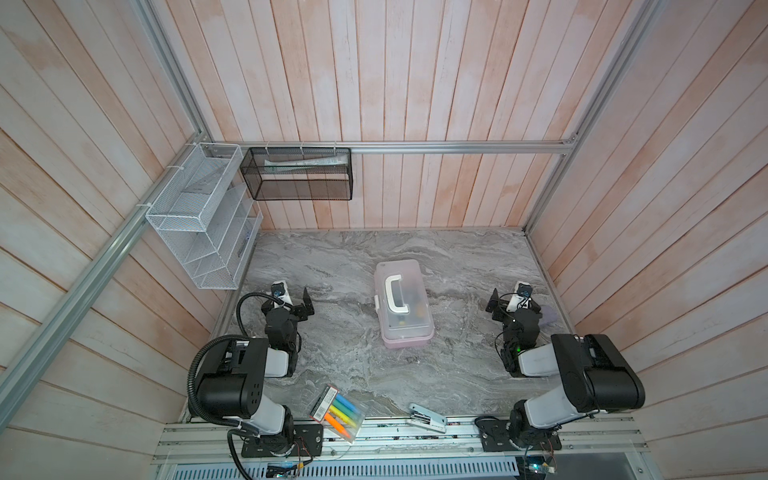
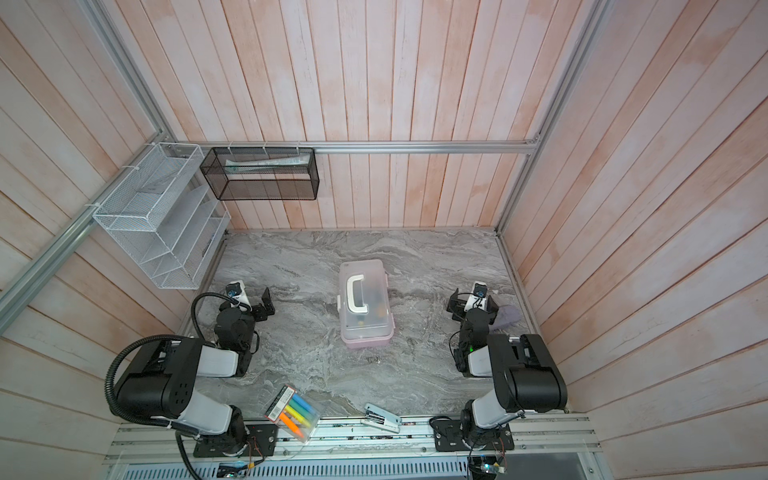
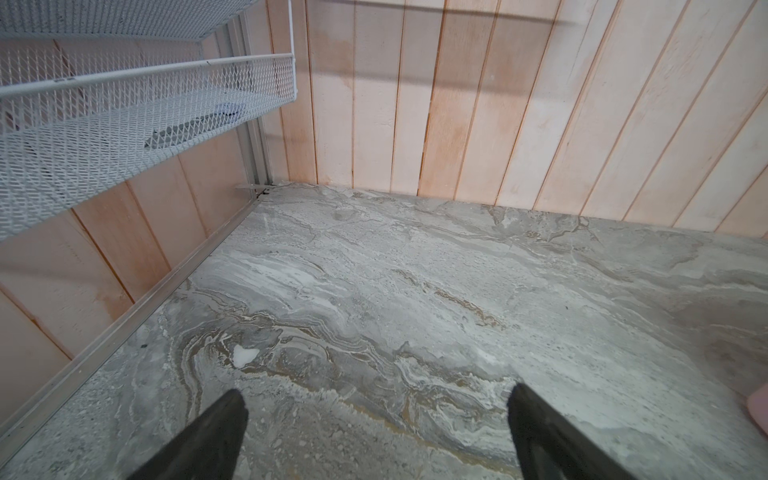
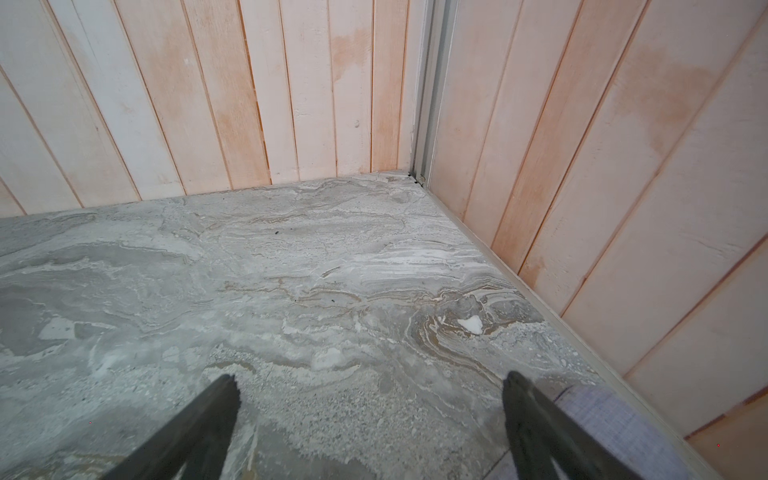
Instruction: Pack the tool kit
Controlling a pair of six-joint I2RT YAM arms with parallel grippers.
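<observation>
White wire rack [image 1: 195,216] hangs on the left wall, and just beside it a black mesh basket [image 1: 299,174] hooks onto the back rail, with pale paper inside. Down on the grey marbled bench [image 1: 332,257], near its left edge, the left end effector [image 3: 378,395] hovers with its fingers spread wide, nothing between them but bare stone. Over to the near edge now: a clear pack of coloured highlighters [image 1: 337,411] lies tilted, partly overhanging the metal rail. And there it is, dead centre of the bench, well apart from both arms: the tool kit [image 1: 403,303], pink base, translucent lid down, white handle [image 1: 397,297] flat on top, white latch [image 1: 377,303] on its left side. Dim shapes show through the lid, too blurred to name. A white stapler [image 1: 427,417] sits at the near edge, right of the highlighters. Near the right edge, the right end effector [image 4: 372,380] gapes wide as well, gripping nothing, with a lilac-grey cloth [image 4: 615,419] just beside one finger.
</observation>
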